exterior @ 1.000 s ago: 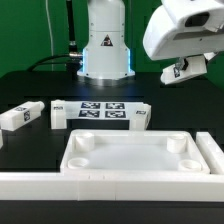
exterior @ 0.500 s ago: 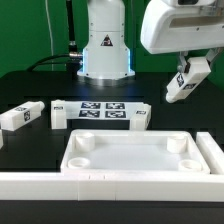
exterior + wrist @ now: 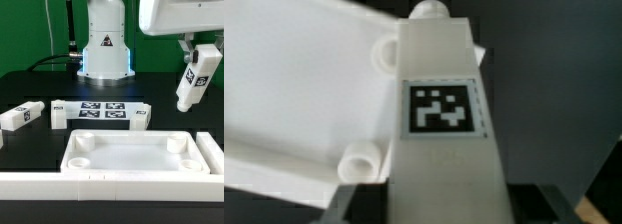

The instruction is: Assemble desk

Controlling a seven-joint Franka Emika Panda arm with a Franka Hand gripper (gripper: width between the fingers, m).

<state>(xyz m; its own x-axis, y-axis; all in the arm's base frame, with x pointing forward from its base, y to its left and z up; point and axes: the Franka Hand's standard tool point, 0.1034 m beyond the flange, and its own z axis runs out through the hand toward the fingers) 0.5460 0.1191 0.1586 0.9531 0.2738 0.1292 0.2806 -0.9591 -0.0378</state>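
Observation:
The white desk top [image 3: 135,153] lies tray-side up on the black table, with round sockets at its corners. My gripper [image 3: 198,47] is shut on a white desk leg [image 3: 193,83] and holds it nearly upright in the air, above the top's far corner on the exterior view's right. In the wrist view the leg [image 3: 446,110] fills the middle with its tag facing the camera, and the desk top [image 3: 304,90] with a socket [image 3: 359,165] lies below. Three more legs [image 3: 20,116] [image 3: 57,114] [image 3: 141,117] lie behind the top.
The marker board [image 3: 100,110] lies flat behind the desk top, between the loose legs. A low white border wall [image 3: 110,187] runs along the front and up the exterior view's right side. The robot base [image 3: 106,45] stands at the back.
The gripper has moved up and carried the leg to the exterior view's right, and has turned it from tilted to nearly upright.

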